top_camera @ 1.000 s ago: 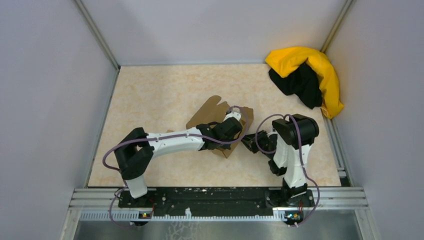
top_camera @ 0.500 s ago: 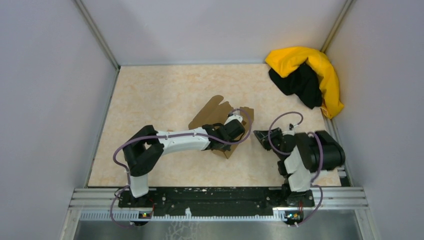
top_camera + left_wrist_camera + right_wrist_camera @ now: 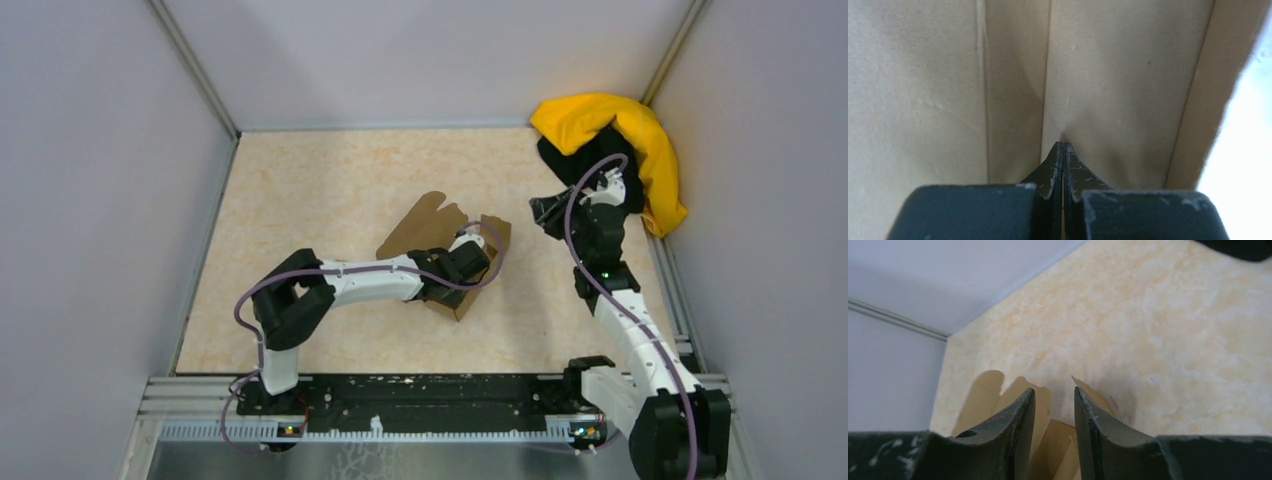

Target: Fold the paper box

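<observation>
While my left gripper (image 3: 1063, 146) sat pinched shut, tips against a creased panel of the plain brown cardboard paper box (image 3: 428, 222) at the middle of the beige marbled table (image 3: 320, 180), my right gripper (image 3: 1053, 391) hung narrowly parted, empty, near the yellow-and-black cloth heap (image 3: 640, 140).

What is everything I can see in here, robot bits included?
paper box: one, brown cardboard, partly folded, middle of the table.
cloth heap: one, yellow and black, far right corner.
table: one, beige marbled, pale grey walls around it.
base rail: one, silver and black, near edge.
left arm: one, white and black, reaching into the box.
right arm: one, white and black, raised beside the cloth.
left tool: one, black, shut, tips against cardboard.
right tool: one, black, open, empty.
</observation>
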Tool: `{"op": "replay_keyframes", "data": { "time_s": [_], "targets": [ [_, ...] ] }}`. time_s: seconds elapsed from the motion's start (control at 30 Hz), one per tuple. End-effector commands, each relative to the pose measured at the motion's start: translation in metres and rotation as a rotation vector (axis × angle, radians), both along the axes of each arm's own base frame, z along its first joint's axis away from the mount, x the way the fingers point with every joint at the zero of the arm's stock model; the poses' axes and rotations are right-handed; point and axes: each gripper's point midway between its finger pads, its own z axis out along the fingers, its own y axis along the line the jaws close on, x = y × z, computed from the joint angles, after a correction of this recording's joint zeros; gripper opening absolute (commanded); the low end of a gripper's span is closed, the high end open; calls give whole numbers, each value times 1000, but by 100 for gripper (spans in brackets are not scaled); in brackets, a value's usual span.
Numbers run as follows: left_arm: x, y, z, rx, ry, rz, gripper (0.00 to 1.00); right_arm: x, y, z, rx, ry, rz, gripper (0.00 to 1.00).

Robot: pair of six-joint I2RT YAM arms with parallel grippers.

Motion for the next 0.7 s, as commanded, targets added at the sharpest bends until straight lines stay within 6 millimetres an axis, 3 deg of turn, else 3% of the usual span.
{"op": "replay_keyframes", "data": {
  "time_s": [0.0, 0.33, 0.53, 0.67],
  "targets": [
    [-2, -7, -10, 20, 16, 0, 0, -4, -7, -48, -100, 178, 6, 35],
    [-8, -15, -2, 108, -32, -4, 0, -2, -16, -82, -137, 238, -14, 35],
    [-2, -3, 19, 134, -82, 8, 0, 18, -38, -95, -94, 250, -49, 36],
    [-1, 0, 33, 128, -104, -1, 0, 39, -38, -105, -78, 267, -36, 36]
  ]
}}
